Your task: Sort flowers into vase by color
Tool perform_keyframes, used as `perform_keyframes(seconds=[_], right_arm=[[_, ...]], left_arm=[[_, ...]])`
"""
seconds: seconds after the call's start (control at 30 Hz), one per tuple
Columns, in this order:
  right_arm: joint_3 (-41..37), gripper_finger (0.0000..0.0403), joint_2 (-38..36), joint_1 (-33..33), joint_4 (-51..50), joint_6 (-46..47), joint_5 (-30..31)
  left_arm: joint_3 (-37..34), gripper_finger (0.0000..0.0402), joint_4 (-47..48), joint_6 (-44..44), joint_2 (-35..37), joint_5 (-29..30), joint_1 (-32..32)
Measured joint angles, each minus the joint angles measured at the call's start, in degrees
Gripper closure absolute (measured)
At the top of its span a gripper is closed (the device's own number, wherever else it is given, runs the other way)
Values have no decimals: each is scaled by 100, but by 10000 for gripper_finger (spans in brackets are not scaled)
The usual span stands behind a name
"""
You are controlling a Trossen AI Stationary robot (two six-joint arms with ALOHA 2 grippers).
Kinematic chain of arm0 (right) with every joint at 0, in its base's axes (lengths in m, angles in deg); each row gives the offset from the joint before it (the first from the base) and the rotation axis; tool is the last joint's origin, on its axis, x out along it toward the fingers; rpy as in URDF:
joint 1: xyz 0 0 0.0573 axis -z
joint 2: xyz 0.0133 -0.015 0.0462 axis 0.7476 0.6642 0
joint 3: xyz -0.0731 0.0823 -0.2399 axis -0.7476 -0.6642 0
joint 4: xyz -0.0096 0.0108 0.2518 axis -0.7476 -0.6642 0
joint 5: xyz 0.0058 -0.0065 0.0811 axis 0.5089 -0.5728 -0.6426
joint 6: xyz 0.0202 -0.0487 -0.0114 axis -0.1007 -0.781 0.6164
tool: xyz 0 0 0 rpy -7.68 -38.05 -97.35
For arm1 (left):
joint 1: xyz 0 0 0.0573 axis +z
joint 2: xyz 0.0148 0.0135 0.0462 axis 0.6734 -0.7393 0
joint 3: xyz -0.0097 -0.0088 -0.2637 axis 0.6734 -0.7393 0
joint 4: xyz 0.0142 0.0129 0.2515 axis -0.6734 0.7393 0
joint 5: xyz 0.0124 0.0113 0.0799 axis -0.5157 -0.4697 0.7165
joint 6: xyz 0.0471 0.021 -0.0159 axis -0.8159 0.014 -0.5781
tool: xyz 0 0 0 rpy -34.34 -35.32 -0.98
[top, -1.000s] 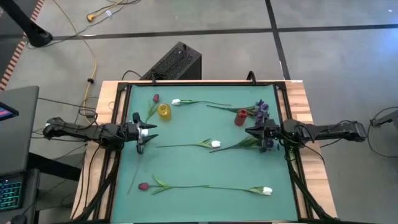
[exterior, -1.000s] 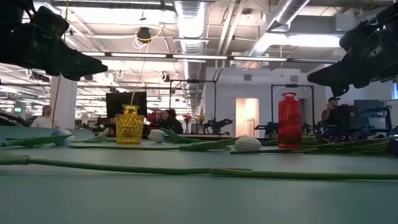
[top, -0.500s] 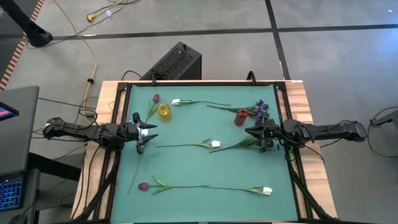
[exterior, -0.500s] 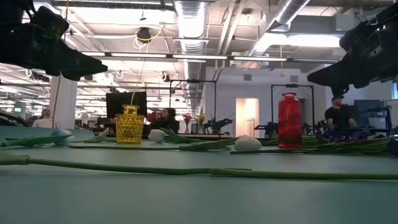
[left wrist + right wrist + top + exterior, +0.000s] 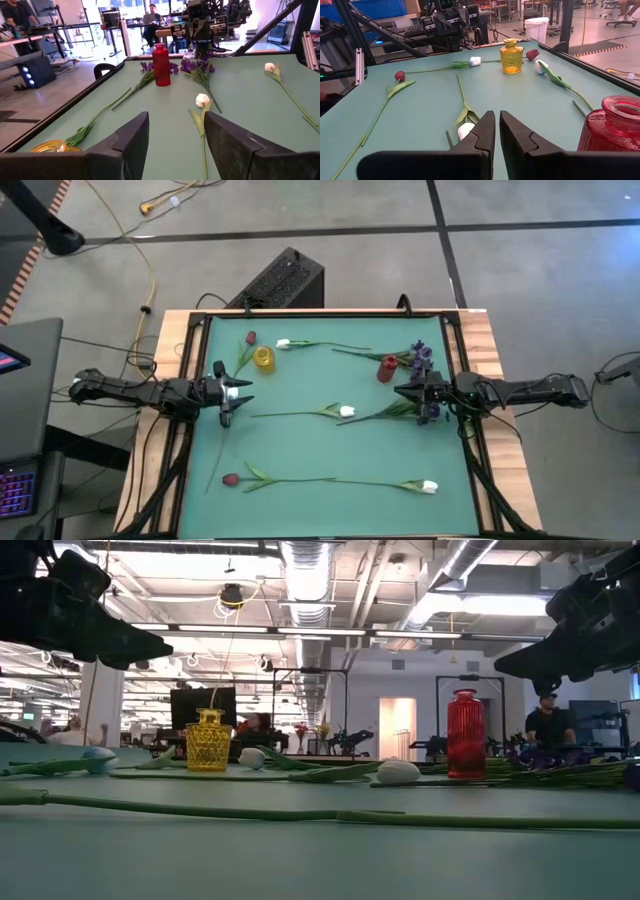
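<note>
The green surface (image 5: 330,450) looks the same as it did a moment ago: no flower and no arm has moved. The left tool (image 5: 232,393) hangs over the left side of the surface with its two fingers spread apart, and it holds nothing. The right tool (image 5: 404,391) hangs over the right side with its fingers almost closed, leaving only a thin gap, and it holds nothing too. A yellow vase (image 5: 263,358) stands near the far left part of the surface, and a red vase (image 5: 387,368) stands near the far right part. Both vases have no flowers in them. A dark red tulip (image 5: 250,338) lies just beside the yellow vase, and a white tulip (image 5: 284,343) lies on its other side. The purple spray (image 5: 421,356) lies close to the red vase, by the right tool. One more white tulip (image 5: 346,411) lies in the middle. Near the front edge lie a second dark red tulip (image 5: 231,479) on the left and a third white tulip (image 5: 429,487) on the right. Far behind the surface in the low view, people have shifted a little.
</note>
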Motion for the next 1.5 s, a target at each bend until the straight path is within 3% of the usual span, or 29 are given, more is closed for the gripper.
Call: perform_keyframes(seconds=[0.97, 1.27, 1.4, 1.5], right_arm=[[2, 348, -1, 1, 1, -1, 0], [2, 348, -1, 52, 41, -1, 286], [2, 348, -1, 71, 152, -7, 336], [11, 348, -1, 156, 321, -505, 343]], left_arm=[[0, 221, -1, 60, 1, -1, 2], [-2, 221, -50, 1391, 1, -28, 2], [-1, 221, -47, 1551, 2, 301, 2], [-2, 221, -51, 1671, 2, 457, 2]])
